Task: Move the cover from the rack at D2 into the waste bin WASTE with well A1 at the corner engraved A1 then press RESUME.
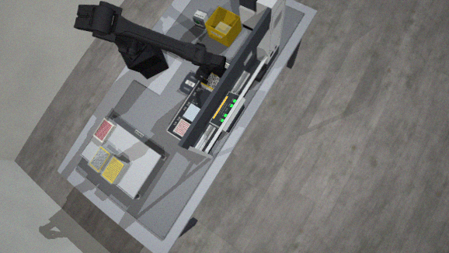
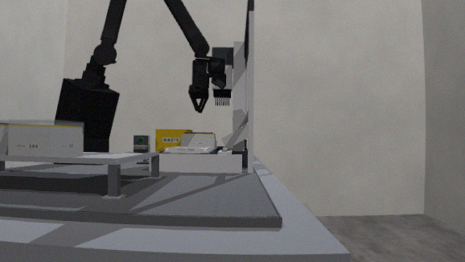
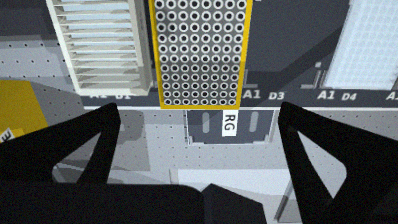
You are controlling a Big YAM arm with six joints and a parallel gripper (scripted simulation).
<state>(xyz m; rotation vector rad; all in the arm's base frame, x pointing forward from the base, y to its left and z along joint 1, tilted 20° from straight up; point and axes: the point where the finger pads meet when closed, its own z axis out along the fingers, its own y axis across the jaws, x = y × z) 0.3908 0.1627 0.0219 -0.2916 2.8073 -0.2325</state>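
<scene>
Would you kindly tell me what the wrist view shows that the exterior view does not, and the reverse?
Only the wrist view shows the yellow-framed tip rack's grid of round holes, the ribbed cream trough reservoir, the white RG label of the spare nest and the engraved A1 marks.

Only the exterior view shows the grey RESUME key box with its green button, the yellow bin's whole WASTE label and the raised grey shelf unit.

Both show the black open gripper, holding nothing, above the deck.
</scene>
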